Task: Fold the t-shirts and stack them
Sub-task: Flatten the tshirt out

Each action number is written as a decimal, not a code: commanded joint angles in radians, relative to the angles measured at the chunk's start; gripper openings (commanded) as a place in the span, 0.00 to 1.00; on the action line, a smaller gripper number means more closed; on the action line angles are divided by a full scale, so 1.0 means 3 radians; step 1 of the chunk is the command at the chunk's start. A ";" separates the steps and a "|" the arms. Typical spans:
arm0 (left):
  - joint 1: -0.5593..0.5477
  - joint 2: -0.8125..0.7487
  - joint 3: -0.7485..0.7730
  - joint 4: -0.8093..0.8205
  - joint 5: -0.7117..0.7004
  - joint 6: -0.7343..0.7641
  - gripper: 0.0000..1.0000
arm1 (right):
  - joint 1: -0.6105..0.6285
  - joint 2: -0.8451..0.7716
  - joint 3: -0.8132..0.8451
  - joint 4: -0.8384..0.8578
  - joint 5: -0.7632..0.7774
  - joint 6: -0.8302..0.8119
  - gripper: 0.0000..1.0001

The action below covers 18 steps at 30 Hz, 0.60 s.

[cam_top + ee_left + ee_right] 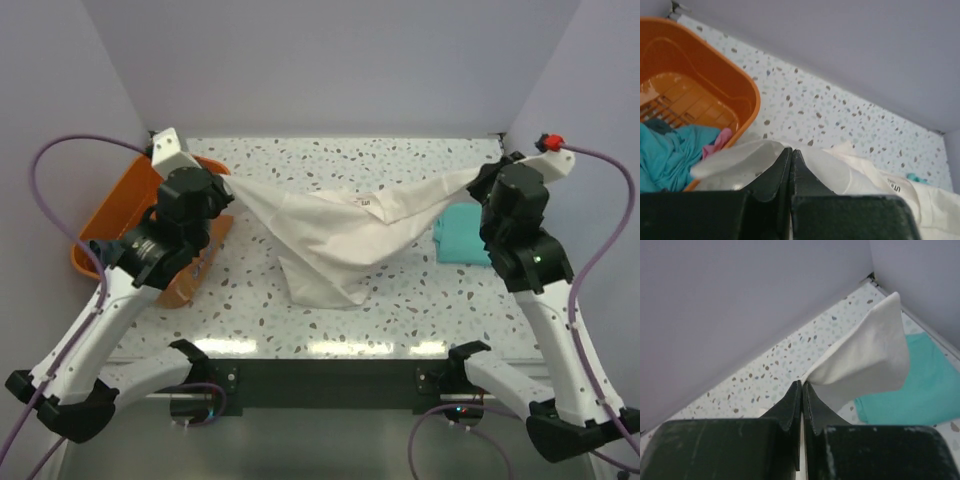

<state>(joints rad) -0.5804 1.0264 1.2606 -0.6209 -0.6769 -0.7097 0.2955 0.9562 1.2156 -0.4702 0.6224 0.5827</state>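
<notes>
Two grippers share one garment. The left gripper (791, 152) is pinched tight on one edge of the cream-white t-shirt (340, 235). The right gripper (802, 385) is clamped on the opposite edge, with a corner of cloth flaring out past its tips. Between the hands the shirt hangs as a shallow sling, taut near each grip. Its middle sags onto the table (300, 160) in a loose point toward the arm bases. A neck label shows about midway between the two grippers.

The teal-green t-shirt (458, 238) lies on the table below and just beyond the right gripper, and it looks already folded into a rectangle. The orange basket (740, 80) sits to the left of the left gripper, with teal and pink cloth inside.

The step in hand appears to be spreading the white shirt before its first fold. The next move likely calls for both hands to come down together, keeping the stretch between them, so the cloth lands flat and not bunched. They should set it down short of the teal shirt and only then let go.
</notes>
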 commanded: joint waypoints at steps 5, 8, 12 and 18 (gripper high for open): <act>0.0007 -0.0292 0.1084 0.0019 -0.0310 0.0551 0.00 | -0.0013 -0.0022 0.1417 -0.0738 0.0808 -0.0510 0.00; 0.0007 -0.0424 0.1340 -0.0006 -0.0443 0.0591 0.00 | -0.0013 -0.0027 0.1852 -0.0861 0.1110 -0.0674 0.00; 0.0007 -0.0527 0.1662 -0.0037 -0.0296 0.0704 0.00 | -0.0013 -0.0068 0.2334 -0.0979 0.1106 -0.0863 0.00; 0.0007 -0.0527 0.2082 -0.0093 0.0082 0.0735 0.00 | -0.0003 -0.0048 0.2943 -0.1189 0.0963 -0.0930 0.00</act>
<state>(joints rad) -0.5804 0.8574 1.8397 -0.6456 -0.7055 -0.5289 0.2955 0.9390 2.0434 -0.7830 0.8814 0.3500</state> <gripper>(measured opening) 0.013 0.011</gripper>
